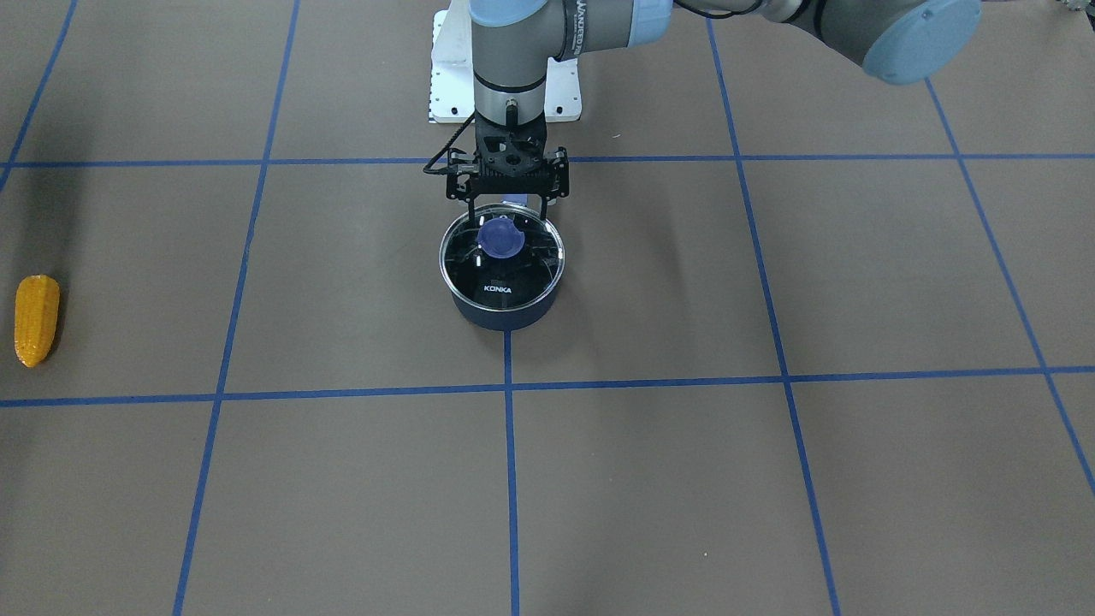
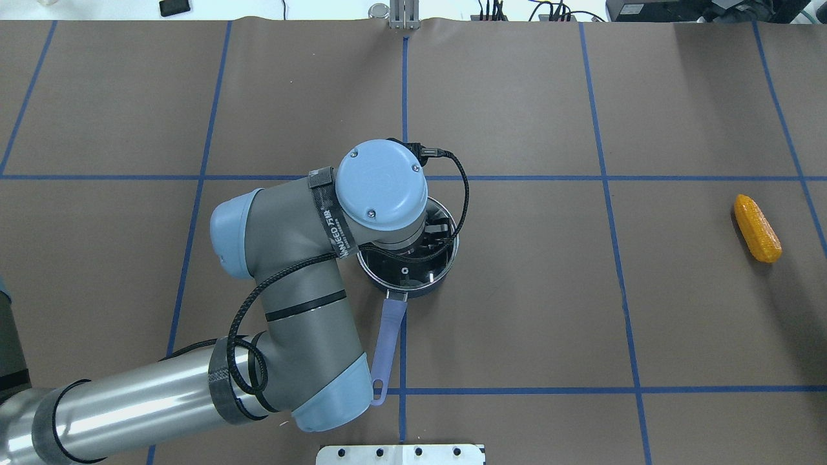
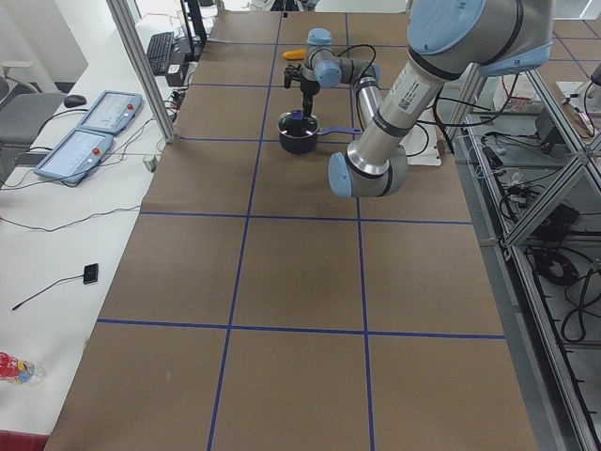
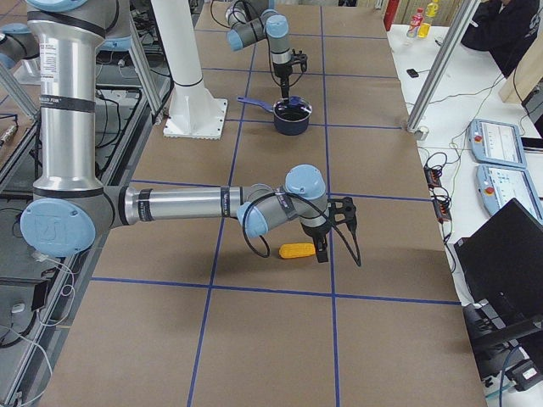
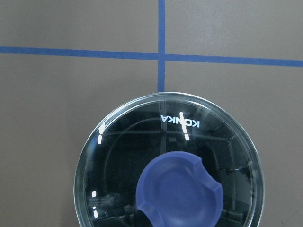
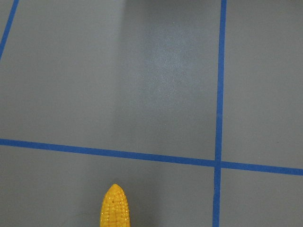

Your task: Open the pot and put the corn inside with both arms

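Two arms split it: left gripper point(image 1: 508, 210) hangs spread wide, empty, straight above the lid knob point(image 1: 500, 238) on the centred pot point(image 1: 505, 315); corn point(image 1: 37, 318) lies well off to the robot's right, long axis near-to-far, beside the right gripper point(image 4: 321, 253), whose opening I cannot tell.

Left arm point(image 2: 294, 271) reaches over the pot point(image 1: 503, 315) with its wrist vertical. The left pincer point(image 1: 508, 208) points straight down just above the pot, jaws spread. Right arm point(image 4: 178, 203) extends low, well apart from the pot. Its right pincer point(image 4: 321, 250) points downward, its opening I cannot tell.
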Robot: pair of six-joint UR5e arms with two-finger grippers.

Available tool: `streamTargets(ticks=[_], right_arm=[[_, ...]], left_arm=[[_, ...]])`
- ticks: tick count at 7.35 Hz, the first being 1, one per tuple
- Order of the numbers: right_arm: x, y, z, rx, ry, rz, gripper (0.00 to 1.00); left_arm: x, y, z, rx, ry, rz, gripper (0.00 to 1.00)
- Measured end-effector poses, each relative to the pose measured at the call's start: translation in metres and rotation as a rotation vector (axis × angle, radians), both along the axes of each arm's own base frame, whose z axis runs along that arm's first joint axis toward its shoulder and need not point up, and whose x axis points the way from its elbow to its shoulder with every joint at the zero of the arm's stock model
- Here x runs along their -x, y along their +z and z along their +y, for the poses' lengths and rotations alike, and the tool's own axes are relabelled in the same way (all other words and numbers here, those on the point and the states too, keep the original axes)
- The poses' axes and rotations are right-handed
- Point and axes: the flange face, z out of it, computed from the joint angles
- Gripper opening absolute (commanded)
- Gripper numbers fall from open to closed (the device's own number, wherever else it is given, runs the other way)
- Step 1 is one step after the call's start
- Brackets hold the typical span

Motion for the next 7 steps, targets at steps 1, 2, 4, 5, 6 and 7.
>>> streamTargets(ticks=[1,2,4,5,6,7], right_arm=[[0.0,0.0,0.0,0.001,0.0,0.001,1.0],[0.0,0.001,0.0,0.001,0.0,0.001,1.0],[0.0,0.002,0.0,0.002,0.0,0.002,1.0],[0.0,0.002,0.0,0.003,0.0,0.002,1.0],[0.0,0.003,0.0,0.004,0.0,0.003,1.0],[0.0,0.003,0.0,0.004,0.0,0.002,1.0]], left_arm=[[-0.004,-0.004,-0.002,0.001,0.001,-0.002,0.98],[-0.011,-0.008,-0.005,0.004,0.001,-0.008,0.98],[-0.017,-0.01,-0.014,0.003,-0.001,-0.021,0.98],[-0.016,-0.007,-0.019,-0.003,0.0,-0.03,0.98],[-0.013,-0.004,-0.026,-0.009,-0.002,-0.039,0.98],[-0.012,-0.001,-0.031,-0.011,-0.004,-0.045,0.98]])
